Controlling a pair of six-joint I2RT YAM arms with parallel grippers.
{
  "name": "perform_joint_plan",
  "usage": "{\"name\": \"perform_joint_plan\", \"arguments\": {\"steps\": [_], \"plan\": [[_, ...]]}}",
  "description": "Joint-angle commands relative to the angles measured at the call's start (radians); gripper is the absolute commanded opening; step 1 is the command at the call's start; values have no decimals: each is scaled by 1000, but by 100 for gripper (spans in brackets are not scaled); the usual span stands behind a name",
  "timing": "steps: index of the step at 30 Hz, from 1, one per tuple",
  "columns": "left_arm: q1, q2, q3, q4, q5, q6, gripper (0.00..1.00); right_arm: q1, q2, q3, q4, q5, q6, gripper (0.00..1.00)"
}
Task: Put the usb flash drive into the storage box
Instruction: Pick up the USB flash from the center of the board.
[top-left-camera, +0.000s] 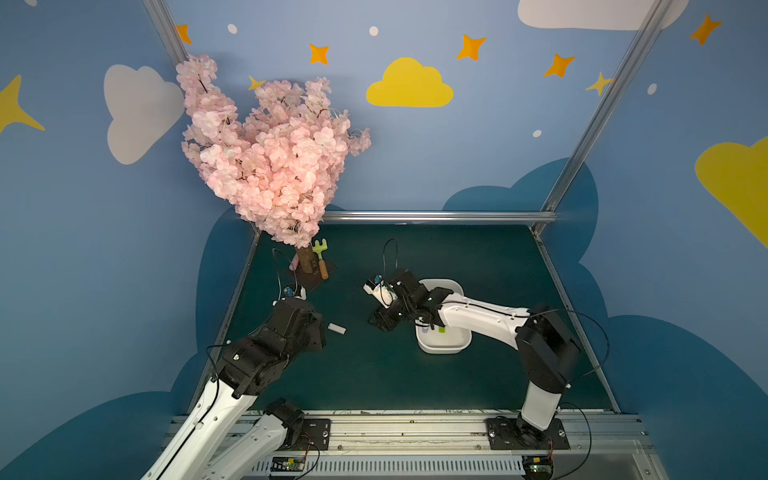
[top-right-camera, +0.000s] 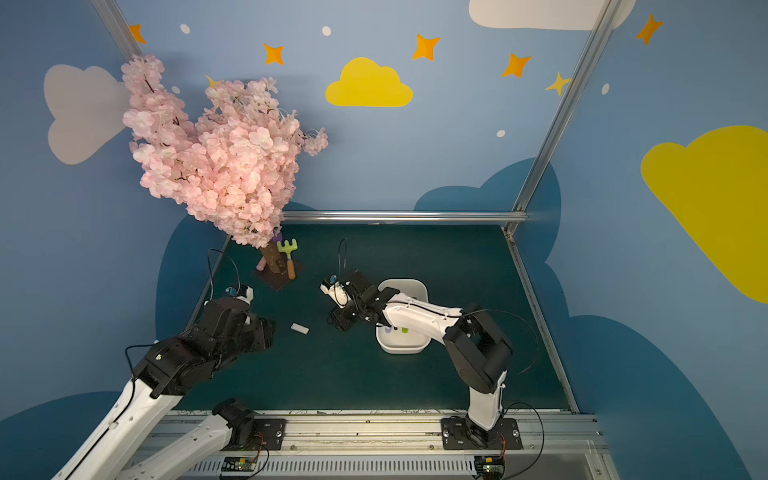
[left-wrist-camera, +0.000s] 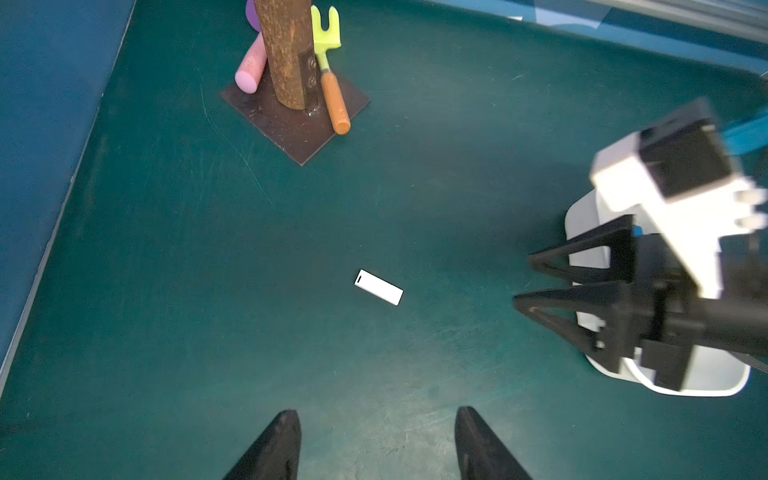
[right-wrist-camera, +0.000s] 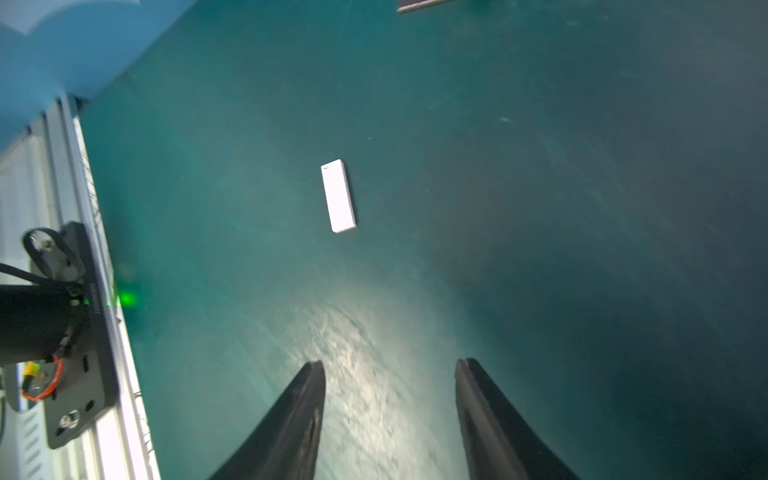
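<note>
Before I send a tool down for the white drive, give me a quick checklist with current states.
1. White flash drive lies flat on the mat, untouched: ok.
2. Left tool open and empty: ok.
3. Right tool open and empty: ok.
4. Only one tool lined up on the drive: not ok, both seem to face it.
5. Storage box has free room: cannot tell, the right arm covers much of it.

Left white-and-black arm (top-left-camera: 222, 405) reaches forward, the black two-finger left gripper (left-wrist-camera: 376, 411) spread wide, and the right white-and-black arm (top-left-camera: 478, 316) stretches inward toward it, the black right gripper (right-wrist-camera: 390, 361) parted too, both apparently hovering just off the surface.
</note>
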Motion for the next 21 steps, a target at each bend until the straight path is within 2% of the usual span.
{"name": "perform_joint_plan", "arguments": {"steps": [1,9,17,21], "plan": [[5,-32,-8,15,-19,10,63,18,94,110,-71,20,-67,56],[11,-28,-11,17,-16,8,64,80,282,324,-161,39,-159,56],[19,-41,-16,22,-9,7,64,138,452,513,-211,94,-154,53],[20,-35,-17,27,-1,10,64,153,495,560,-209,132,-159,52]]}}
